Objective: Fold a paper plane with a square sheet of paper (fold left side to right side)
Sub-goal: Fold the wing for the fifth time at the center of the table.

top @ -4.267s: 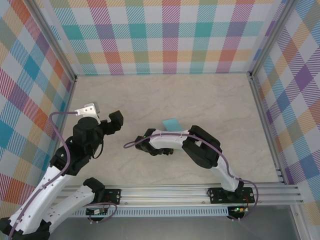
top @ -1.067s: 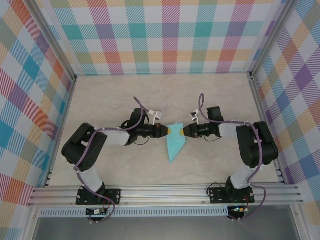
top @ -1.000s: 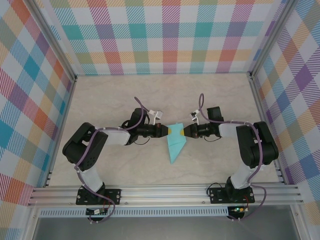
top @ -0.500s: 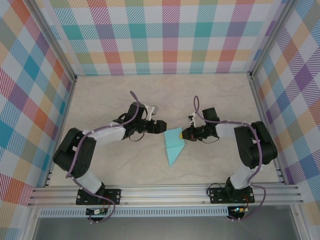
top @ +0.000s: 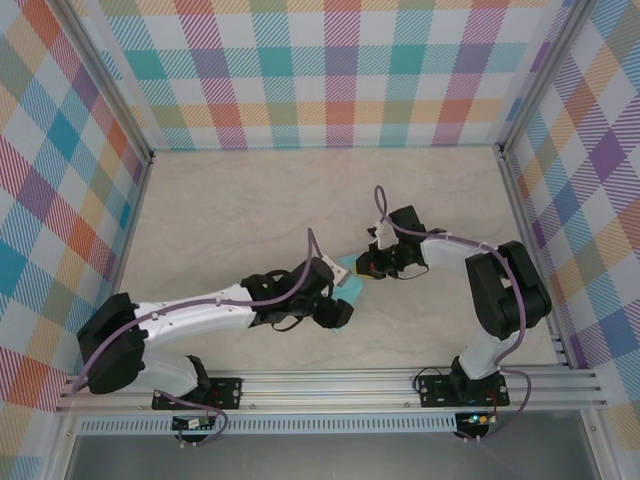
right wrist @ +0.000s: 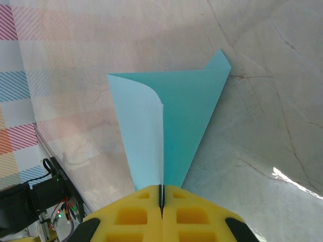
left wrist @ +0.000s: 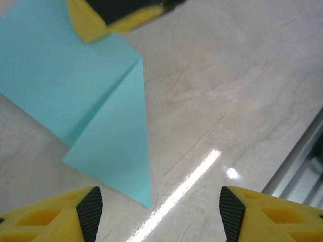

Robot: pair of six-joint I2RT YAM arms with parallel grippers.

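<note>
The creased light turquoise paper sheet (right wrist: 186,111) is lying on the pale marbled desk (top: 230,210) between the arms. The right pincer (right wrist: 161,194), fully closed, is pinning its edge with the tips. The left pincer (left wrist: 157,214) is hovering partly open and empty near the pointed end. It should be nipping only the left flap, low, while the right is pressing firmly.

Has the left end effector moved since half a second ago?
Yes. The left end effector has moved toward the near rail, from beside the wide end of the paper to its pointed tip.
</note>
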